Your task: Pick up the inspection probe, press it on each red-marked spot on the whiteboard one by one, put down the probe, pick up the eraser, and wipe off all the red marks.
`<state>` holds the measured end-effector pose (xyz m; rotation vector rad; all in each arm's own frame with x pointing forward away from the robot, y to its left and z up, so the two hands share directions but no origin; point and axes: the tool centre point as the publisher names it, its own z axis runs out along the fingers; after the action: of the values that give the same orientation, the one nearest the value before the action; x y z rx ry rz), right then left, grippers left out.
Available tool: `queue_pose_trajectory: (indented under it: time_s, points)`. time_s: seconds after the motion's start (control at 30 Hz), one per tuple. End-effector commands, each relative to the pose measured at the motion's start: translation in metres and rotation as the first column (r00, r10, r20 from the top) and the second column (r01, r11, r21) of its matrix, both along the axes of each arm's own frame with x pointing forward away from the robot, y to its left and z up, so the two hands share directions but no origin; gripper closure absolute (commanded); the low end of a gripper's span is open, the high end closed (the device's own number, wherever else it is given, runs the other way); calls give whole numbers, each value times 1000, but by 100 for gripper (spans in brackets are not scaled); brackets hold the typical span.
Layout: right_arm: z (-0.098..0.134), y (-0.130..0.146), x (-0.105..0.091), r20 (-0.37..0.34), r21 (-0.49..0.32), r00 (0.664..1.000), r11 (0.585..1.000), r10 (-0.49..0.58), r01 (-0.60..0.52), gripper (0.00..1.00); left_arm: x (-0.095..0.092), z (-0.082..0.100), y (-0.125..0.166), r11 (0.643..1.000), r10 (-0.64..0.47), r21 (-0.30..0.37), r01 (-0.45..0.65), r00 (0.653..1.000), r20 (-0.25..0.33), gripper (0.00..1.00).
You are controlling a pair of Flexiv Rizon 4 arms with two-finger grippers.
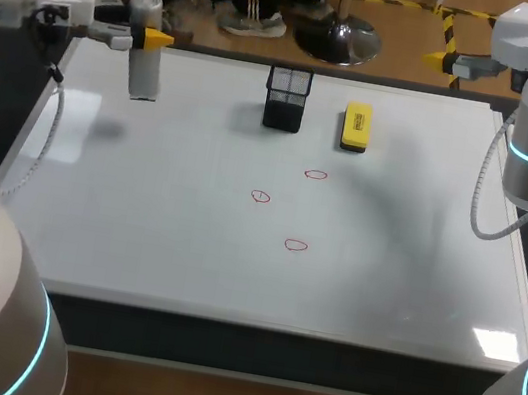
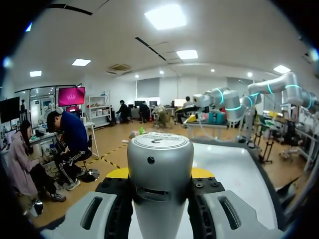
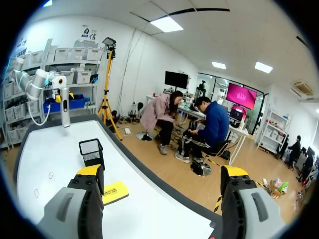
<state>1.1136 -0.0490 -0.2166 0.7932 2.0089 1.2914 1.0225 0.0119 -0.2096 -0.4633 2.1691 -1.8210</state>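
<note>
Gripping the grey probe (image 1: 146,61), left claw (image 1: 155,38); right claw (image 3: 162,172) agape; black mesh cup (image 1: 287,98) beside yellow eraser (image 1: 356,128).

Head overhead; wrist views level across shared whiteboard (image 1: 185,245)

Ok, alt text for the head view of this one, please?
The left gripper holds a grey cylindrical inspection probe upright over the far left corner of the whiteboard. Three red circled marks sit mid-board; beyond them stand a black mesh cup and, to its right, a yellow block eraser.
</note>
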Motion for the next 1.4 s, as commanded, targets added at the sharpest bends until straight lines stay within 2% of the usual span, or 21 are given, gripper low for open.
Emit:
queue_pose_trajectory:
  time_s: [0.03,0.87,0.93,1.0,1.07,1.1,1.17,1.27,1.37,1.4]
  points:
    - [0,0,0,-1,-1,1000,1000,1,-1,0,-6,1,1,1000,13,-7,-13,1000,11,100]
    - [0,0,0,-1,-1,1000,1000,1,-1,0,-6,1,1,1000,13,-7,-13,1000,11,100]
    - [-4,2,1,-17,-54,998,996,68,-69,0,-6,1,1,1000,13,-7,-13,1000,11,100]
    - [-9,6,1,-50,-140,990,980,134,-140,0,-6,1,1,1000,13,-7,-13,1000,11,100]
    - [-15,12,0,-90,-260,973,937,214,-231,0,-6,1,1,1000,13,-7,-13,1000,11,100]
    - [-18,16,0,-124,-328,958,900,260,-287,0,-6,1,1,1000,13,-7,-13,1000,11,100]
    - [-28,24,-2,-205,-457,918,797,339,-396,0,-6,1,1,1000,13,-7,-13,1000,11,100]
    - [-39,35,-6,-307,-569,856,641,416,-516,0,-6,1,1,1000,13,-7,-13,1000,11,100]
    - [-45,41,-6,-374,-614,805,527,461,-587,0,-6,1,1,1000,13,-7,-13,1000,11,100]
    - [-46,42,-6,-389,-621,794,503,468,-601,0,-6,1,1,1000,13,-7,-13,1000,11,100]
